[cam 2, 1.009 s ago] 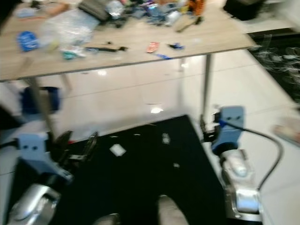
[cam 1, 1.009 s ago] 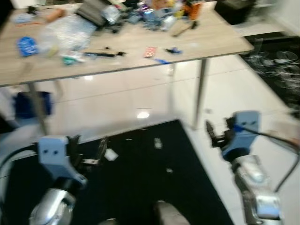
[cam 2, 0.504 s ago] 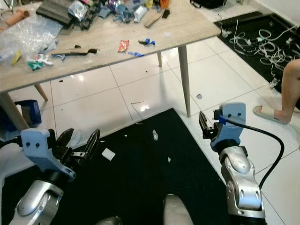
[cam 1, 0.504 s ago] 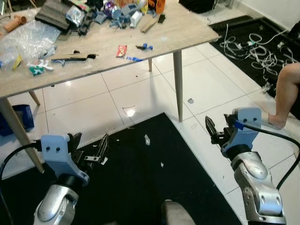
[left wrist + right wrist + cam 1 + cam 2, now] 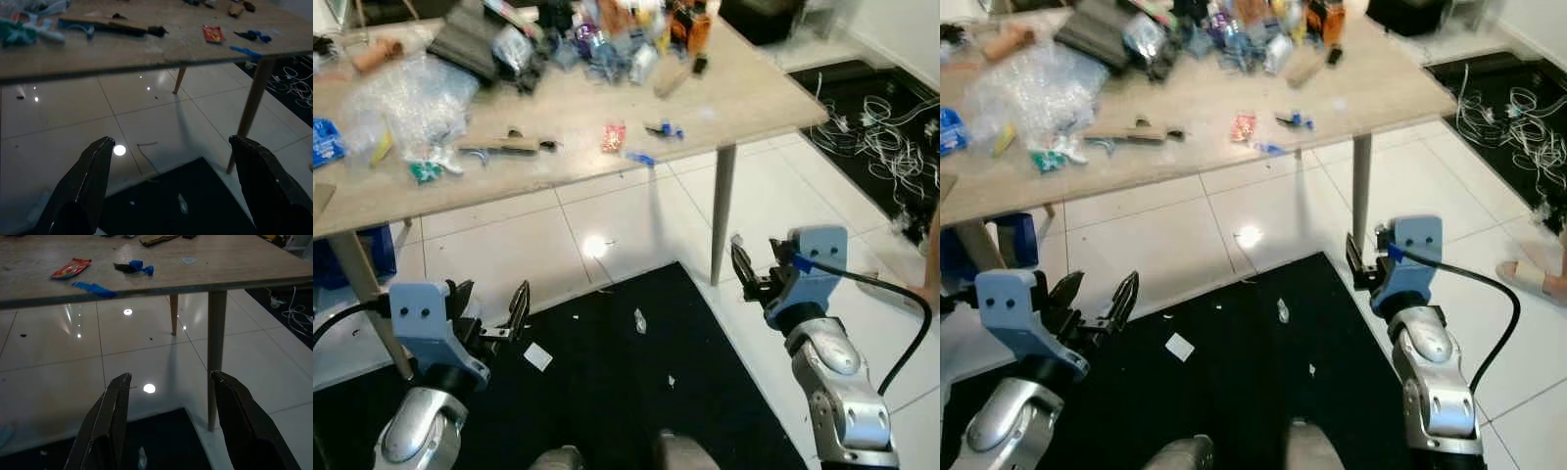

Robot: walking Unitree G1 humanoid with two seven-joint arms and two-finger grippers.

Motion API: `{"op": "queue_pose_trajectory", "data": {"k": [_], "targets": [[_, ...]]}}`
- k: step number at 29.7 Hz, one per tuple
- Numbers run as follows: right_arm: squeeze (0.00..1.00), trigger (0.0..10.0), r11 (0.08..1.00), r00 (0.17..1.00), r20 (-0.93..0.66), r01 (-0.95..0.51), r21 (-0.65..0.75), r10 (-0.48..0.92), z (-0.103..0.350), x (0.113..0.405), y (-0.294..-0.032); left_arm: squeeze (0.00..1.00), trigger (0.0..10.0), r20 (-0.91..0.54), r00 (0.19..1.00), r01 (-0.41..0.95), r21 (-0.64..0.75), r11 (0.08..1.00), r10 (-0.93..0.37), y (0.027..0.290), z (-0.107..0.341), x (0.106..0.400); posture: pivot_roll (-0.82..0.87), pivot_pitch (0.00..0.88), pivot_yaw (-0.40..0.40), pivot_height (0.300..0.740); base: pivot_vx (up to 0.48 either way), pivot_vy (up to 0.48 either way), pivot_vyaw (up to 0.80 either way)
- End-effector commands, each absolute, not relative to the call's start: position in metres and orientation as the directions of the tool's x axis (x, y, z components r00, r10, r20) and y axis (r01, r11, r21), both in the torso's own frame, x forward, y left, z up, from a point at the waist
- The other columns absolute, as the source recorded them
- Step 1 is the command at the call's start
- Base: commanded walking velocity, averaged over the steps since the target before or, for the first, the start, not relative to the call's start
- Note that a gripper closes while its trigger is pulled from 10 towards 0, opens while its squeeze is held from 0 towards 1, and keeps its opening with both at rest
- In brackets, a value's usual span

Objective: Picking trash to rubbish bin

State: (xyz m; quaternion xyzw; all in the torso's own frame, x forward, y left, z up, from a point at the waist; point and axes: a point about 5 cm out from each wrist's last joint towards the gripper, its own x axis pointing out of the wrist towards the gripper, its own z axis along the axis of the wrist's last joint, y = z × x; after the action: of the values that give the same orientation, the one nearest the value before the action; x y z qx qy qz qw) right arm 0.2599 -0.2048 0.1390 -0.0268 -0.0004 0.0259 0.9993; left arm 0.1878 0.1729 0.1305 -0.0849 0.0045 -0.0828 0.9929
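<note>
Trash scraps lie on the black mat (image 5: pixel 607 392): a white paper square (image 5: pixel 537 356) lying flat, just ahead of the left tool (image 5: pixel 492 311), and a smaller white bit (image 5: pixel 639 320) between the two tools. Both tools are held forward at low height, fingers spread and empty; the right tool (image 5: pixel 744 275) hangs near the bench (image 5: pixel 744 93) leg. More litter, a red wrapper (image 5: pixel 613 137) and blue scraps (image 5: pixel 666 128), sits on the bench well beyond.
</note>
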Motion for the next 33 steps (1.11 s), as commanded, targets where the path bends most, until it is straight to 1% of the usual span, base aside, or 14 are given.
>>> {"op": "queue_pose_trajectory", "data": {"k": [1,9,27,29,33], "targets": [[0.0,10.0,0.997,0.999,-0.009,-0.045,-0.055,0.044,0.1366,0.2589,-0.2073,0.0,10.0,-0.007,0.984,0.175,-0.165,0.971,-0.178,0.1711,0.1288,0.1872,-0.16,0.112,0.027,0.74,0.48,0.0,0.0],[0.0,10.0,0.997,0.999,-0.013,-0.045,-0.058,0.044,0.1363,0.2595,-0.2074,0.0,10.0,-0.005,0.984,0.175,-0.166,0.971,-0.178,0.1712,0.1285,0.1876,-0.16,0.112,0.027,0.74,0.48,0.0,-0.05],[0.0,10.0,0.997,0.999,-0.021,-0.043,-0.063,0.042,0.1341,0.2603,-0.2073,0.0,10.0,-0.006,0.983,0.178,-0.166,0.97,-0.181,0.1708,0.1272,0.1881,-0.16,0.096,0.027,0.74,0.48,0.0,-0.8],[0.0,10.0,0.997,0.999,-0.013,-0.043,-0.059,0.042,0.1347,0.2601,-0.2073,0.0,10.0,-0.006,0.983,0.178,-0.167,0.97,-0.181,0.1707,0.127,0.1883,-0.16,0.096,0.027,0.74,0.48,0.0,-0.54],[0.0,10.0,0.997,0.999,-0.003,-0.047,-0.056,0.047,0.1361,0.2605,-0.2074,0.0,10.0,-0.005,0.984,0.177,-0.167,0.97,-0.181,0.1704,0.1274,0.1889,-0.16,0.095,0.027,0.74,0.48,0.0,0.0]]}}
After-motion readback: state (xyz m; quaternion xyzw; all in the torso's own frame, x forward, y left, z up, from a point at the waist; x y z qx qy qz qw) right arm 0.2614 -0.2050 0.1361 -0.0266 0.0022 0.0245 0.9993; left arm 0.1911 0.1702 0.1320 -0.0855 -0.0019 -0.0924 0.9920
